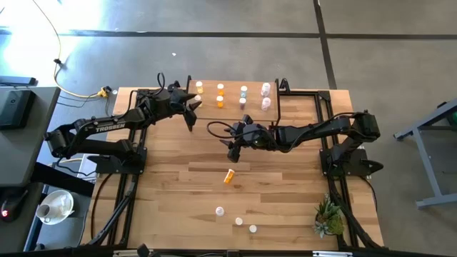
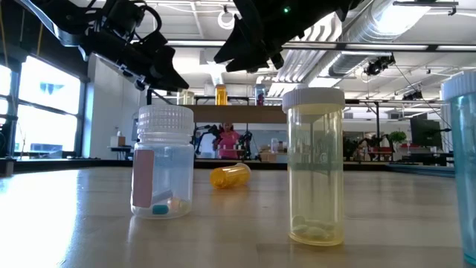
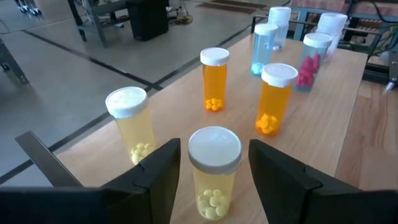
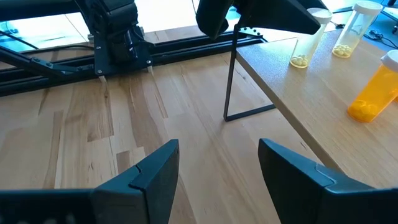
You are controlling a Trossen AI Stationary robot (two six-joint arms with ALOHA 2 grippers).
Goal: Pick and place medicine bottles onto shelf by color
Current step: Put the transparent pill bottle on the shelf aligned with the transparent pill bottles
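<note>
Left tool (image 3: 214, 171) released, dark fingers flanking white-capped yellow cylindrical bottle (image 3: 214, 174), light-wood shelf (image 3: 336, 124).

We see the left gripper (image 3: 214, 168) open astride a yellowish pill bottle (image 3: 214, 171) on the shelf (image 3: 336, 143), fingers (image 3: 155, 174) clear of it, orange bottles (image 3: 273, 99) beyond.

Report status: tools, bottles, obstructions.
Left tool open around yellow bottle on shelf. Right tool open, empty, over table. Orange bottle lying mid-table. No obstruction seen.
</note>
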